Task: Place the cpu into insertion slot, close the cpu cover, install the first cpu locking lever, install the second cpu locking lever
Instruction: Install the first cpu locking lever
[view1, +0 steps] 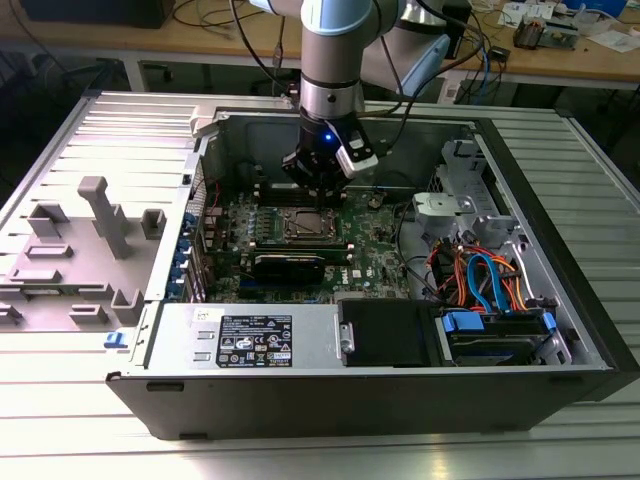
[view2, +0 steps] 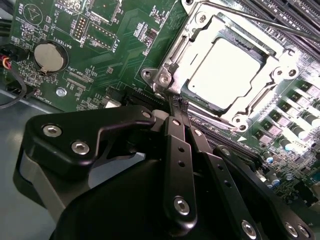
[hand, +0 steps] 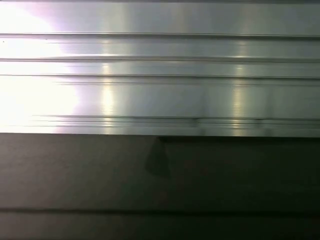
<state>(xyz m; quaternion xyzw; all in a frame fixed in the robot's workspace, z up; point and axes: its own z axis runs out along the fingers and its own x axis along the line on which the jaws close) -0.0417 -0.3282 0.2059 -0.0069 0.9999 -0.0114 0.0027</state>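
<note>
Over the slot (view2: 227, 70), the gripper (view2: 175, 102) hangs with fingers pinched together; cpu (view2: 225, 67) seated, cover (view2: 277, 67) down, so lever work looks current, needing precise hooking.

One black end effector (view2: 176, 107) works inside one open computer case (view1: 380, 400); just ahead of its tips sit one silvery-grey square cpu (view2: 231, 70), one silvery metal cover frame (view2: 287, 65), and, off to the side, one round coin battery (view2: 47, 55).

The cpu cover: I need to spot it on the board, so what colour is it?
Silvery metal; the cpu cover shows best in the second wrist view.
</note>
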